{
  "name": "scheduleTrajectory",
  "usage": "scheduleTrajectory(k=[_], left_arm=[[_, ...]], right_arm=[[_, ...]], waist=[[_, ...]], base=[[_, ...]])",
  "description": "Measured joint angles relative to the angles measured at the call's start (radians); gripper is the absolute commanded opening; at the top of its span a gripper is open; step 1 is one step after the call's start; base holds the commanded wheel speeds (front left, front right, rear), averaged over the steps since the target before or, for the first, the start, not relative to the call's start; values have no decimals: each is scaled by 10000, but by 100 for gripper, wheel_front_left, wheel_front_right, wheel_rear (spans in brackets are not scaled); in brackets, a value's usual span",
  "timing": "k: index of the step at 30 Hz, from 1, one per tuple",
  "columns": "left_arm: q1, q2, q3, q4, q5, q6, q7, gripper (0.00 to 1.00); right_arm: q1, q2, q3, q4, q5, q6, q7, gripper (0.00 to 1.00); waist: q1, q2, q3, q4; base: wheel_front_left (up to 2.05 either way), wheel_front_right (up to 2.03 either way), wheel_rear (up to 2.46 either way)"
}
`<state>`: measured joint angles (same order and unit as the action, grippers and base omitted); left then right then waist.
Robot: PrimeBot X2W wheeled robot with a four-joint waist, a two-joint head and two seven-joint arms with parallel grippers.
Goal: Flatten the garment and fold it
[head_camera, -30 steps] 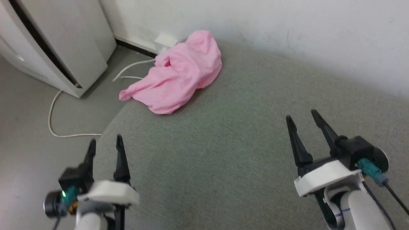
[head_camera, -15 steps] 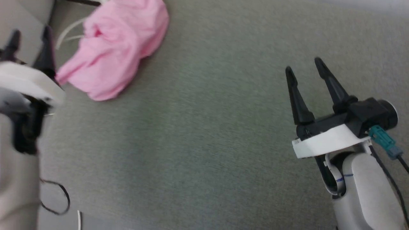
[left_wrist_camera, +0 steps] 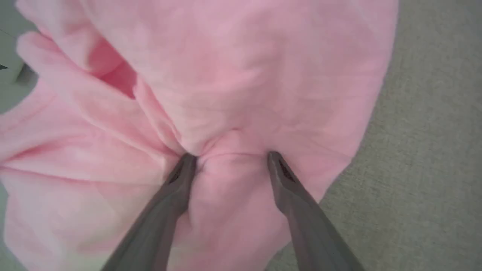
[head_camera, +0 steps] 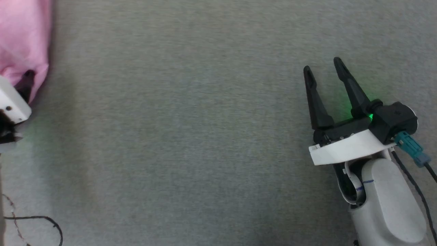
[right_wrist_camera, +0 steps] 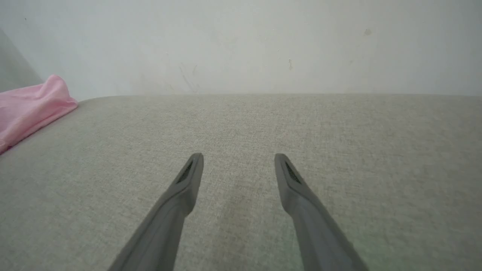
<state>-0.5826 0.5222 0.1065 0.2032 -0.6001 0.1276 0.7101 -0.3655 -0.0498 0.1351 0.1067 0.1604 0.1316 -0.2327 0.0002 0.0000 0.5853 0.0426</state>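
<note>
The light pink garment [head_camera: 20, 41] lies crumpled at the head view's upper left edge on a grey-green fabric surface [head_camera: 191, 130]. In the left wrist view my left gripper [left_wrist_camera: 230, 158] is open, both fingertips pressed into the garment [left_wrist_camera: 241, 75] with a bulge of cloth between them. The head view has its white wrist [head_camera: 8, 106] at the left edge, one dark finger showing against the cloth. My right gripper [head_camera: 321, 65] hovers open and empty over bare surface at the right. In the right wrist view this gripper [right_wrist_camera: 238, 156] is far from the garment [right_wrist_camera: 30, 101].
A pale wall [right_wrist_camera: 241, 45] rises behind the surface's far edge in the right wrist view. A thin black cable [head_camera: 34, 218] loops at the head view's lower left. Wide bare fabric stretches between the two grippers.
The camera has swung, pushing the garment to the picture's upper left. My left gripper has reached down to the garment and sunk its tips into it. The right gripper stays open.
</note>
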Motion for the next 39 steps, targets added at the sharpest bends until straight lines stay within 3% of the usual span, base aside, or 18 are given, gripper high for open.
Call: scheduleTrajectory(k=[3, 4, 6, 9, 12, 15, 19, 24, 27, 31, 39], left_arm=[[276, 134, 215, -261, -169, 270, 466, 100], [332, 211, 249, -349, -171, 336, 589, 75], [496, 274, 357, -514, -203, 351, 639, 0], [825, 253, 332, -629, -100, 316, 173, 0], [1131, 228, 232, -623, 410, 159, -978, 0], [1083, 430, 27, -782, 1078, -295, -2466, 0], [514, 848, -257, -819, 2077, -581, -4439, 0], [-552, 769, -1124, -915, 2692, -1001, -5647, 0], [-1363, 301, -1787, -1035, 2909, -1198, -6125, 0], [-2174, -805, -2849, -1158, 2943, -1530, -6462, 0], [-2452, -2617, -4987, -1160, 2731, -2119, -6098, 0]], right_arm=[[-17, 13, -6, 56, 0, 2, -100, 100], [-17, 13, -2, 94, 0, 2, -128, 100], [-18, 15, 46, 213, 0, 2, -163, 100], [35, 17, 63, 474, 38, 2, -174, 100], [323, 8, -33, 742, 84, 2, -176, 100], [734, 6, -117, 928, 84, 2, -186, 100], [1311, 8, -222, 1131, 111, 0, -209, 100], [1990, -2, -546, 1210, 261, 0, -234, 100], [2249, 2, -608, 1200, 309, 0, -224, 100], [2440, 2, -635, 1135, 347, 0, -127, 100], [2678, 8, -775, 790, 355, 0, 128, 100]], waist=[[-5, 0, 192, -407], [-5, 0, 224, -514], [-4, 0, 187, -662], [-3, 0, -58, -802], [-2, 0, -440, -918], [-2, 0, -939, -994], [-3, 0, -1754, -995], [-4, -1, -2960, -809], [-6, 0, -3653, -670], [-6, 0, -4466, -568], [-4, 0, -5466, -973]], base=[[0, 0, 0], [0, 0, 0], [0, 0, 0], [0, 0, 0], [0, 0, 0], [0, 0, 0], [0, 0, 0], [0, 0, 0], [0, 0, 0], [0, 0, 0], [0, 0, 0]])
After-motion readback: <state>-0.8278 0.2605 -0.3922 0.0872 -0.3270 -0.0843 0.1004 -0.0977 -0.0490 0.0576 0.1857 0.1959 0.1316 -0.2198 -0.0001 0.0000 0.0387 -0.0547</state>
